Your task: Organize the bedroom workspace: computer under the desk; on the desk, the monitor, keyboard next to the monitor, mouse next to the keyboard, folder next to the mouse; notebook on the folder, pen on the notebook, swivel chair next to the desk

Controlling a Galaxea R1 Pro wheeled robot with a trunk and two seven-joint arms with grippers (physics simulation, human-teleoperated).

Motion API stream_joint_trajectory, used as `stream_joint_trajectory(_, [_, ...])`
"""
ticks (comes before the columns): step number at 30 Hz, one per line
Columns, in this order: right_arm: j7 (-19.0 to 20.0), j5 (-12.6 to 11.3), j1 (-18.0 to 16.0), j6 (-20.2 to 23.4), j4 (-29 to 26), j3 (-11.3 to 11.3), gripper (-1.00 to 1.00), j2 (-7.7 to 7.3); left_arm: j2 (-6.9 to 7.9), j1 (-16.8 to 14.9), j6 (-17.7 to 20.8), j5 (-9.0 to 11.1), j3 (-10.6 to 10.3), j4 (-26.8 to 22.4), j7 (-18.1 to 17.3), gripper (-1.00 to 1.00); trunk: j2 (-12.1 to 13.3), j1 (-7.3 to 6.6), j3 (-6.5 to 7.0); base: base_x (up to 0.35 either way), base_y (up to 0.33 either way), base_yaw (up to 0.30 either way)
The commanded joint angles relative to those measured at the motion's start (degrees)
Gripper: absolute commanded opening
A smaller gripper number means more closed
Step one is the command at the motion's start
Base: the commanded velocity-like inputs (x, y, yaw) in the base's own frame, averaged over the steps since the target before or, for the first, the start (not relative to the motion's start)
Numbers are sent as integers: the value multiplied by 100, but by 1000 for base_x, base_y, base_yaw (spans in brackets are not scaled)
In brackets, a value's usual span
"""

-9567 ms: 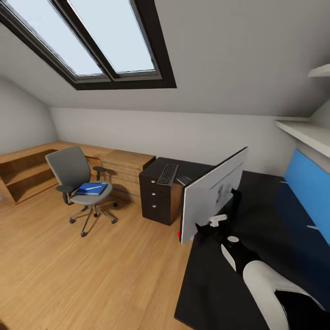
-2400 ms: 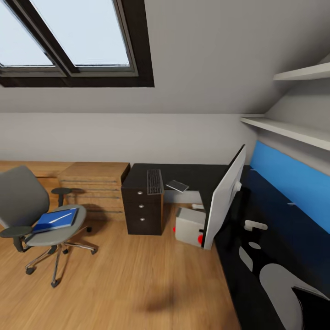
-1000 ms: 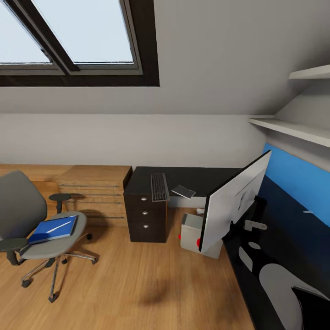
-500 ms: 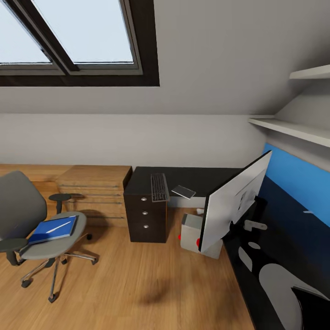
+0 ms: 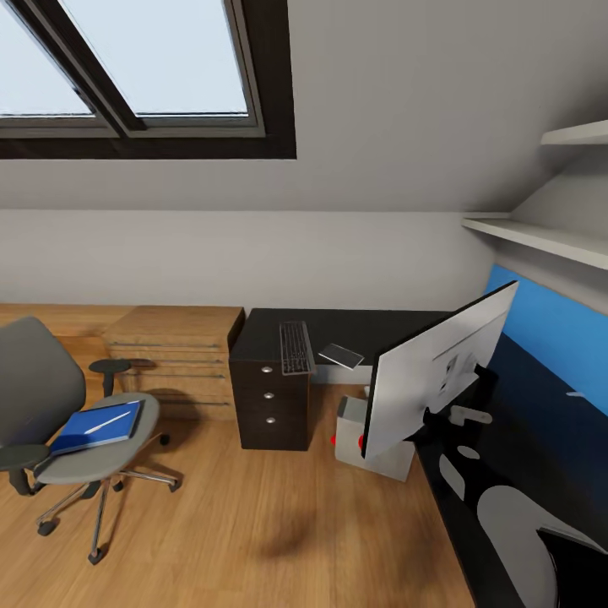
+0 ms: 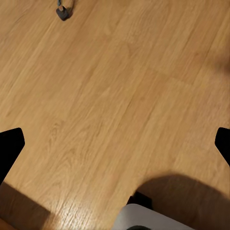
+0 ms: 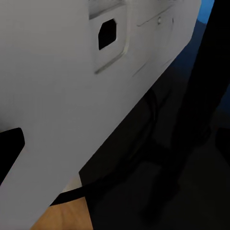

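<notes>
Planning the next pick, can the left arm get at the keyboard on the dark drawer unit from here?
Probably not. The keyboard lies on the dark drawer unit across open floor, while the left wrist view looks down at bare floorboards. Nothing blocks it, but the base likely must drive closer.

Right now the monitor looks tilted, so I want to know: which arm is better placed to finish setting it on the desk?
Probably the right. Its wrist view looks straight at the monitor's grey back above the desk, and that arm extends toward its stalk. The left wrist view faces the wood floor, away from the screen.
</notes>
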Motion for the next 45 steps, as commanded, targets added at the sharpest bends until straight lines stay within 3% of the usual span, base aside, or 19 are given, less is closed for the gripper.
stream_joint_trajectory(1, [-11,65,-8,-16,9,-30,100,2,1,-4,-23,59,-13,4,-2,100,-10,3,-11,0,0,0])
stream_joint_trajectory(18, [-2,70,-8,-16,12,-30,100,-2,8,-4,-23,59,-13,2,-2,100,-10,3,11,0,0,-200])
stream_joint_trajectory(30, [-2,85,-7,-18,11,-30,100,-12,2,-4,-23,59,-13,1,-2,100,-10,3,11,0,0,-26])
stream_joint_trajectory(45, [-2,258,-4,-17,508,32,100,-216,5,-4,-26,82,-2,-17,-8,100,-10,3,11,0,0,0])
